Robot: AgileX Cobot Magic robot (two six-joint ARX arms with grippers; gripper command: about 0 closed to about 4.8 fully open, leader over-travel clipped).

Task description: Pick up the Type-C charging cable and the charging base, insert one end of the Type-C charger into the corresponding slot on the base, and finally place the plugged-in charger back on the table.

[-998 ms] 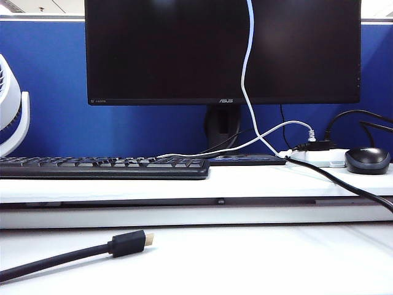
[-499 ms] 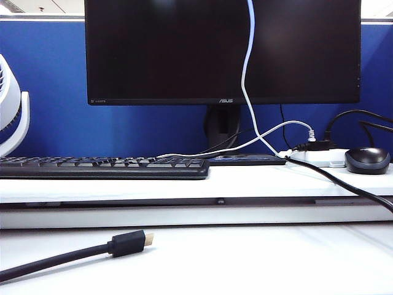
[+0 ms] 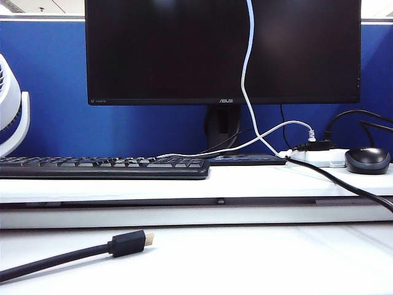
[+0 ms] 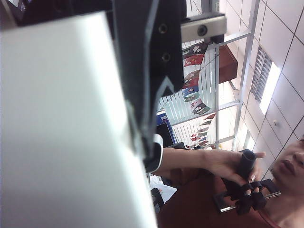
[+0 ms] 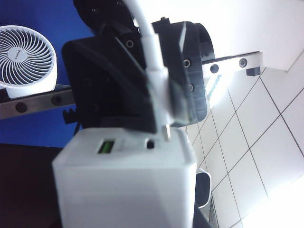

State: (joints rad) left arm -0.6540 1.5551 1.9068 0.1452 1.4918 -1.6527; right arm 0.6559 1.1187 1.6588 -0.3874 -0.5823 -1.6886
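Blue partition panels back a white counter (image 3: pixel 258 258) with a raised ledge carrying a keyboard (image 3: pixel 104 166), monitor (image 3: pixel 221 49), mouse (image 3: pixel 367 160) and power strip (image 3: pixel 313 158). Both arms are above the exterior view, so only the white charging cable (image 3: pixel 245 80) shows there, hanging down in front of the monitor. In the right wrist view the left tool pinches the cable's plug end (image 5: pixel 159 102), its metal tip right at the small slot on the charging base (image 5: pixel 128 185), not visibly seated. The right tool looks closed on the base's white body (image 4: pixel 61 123), which is large in its view. The cable is light and limp, so gripping close behind the stiff plug seems wise. The base is rigid, smooth plastic; holding its 2 flat sides should resist the push of insertion.
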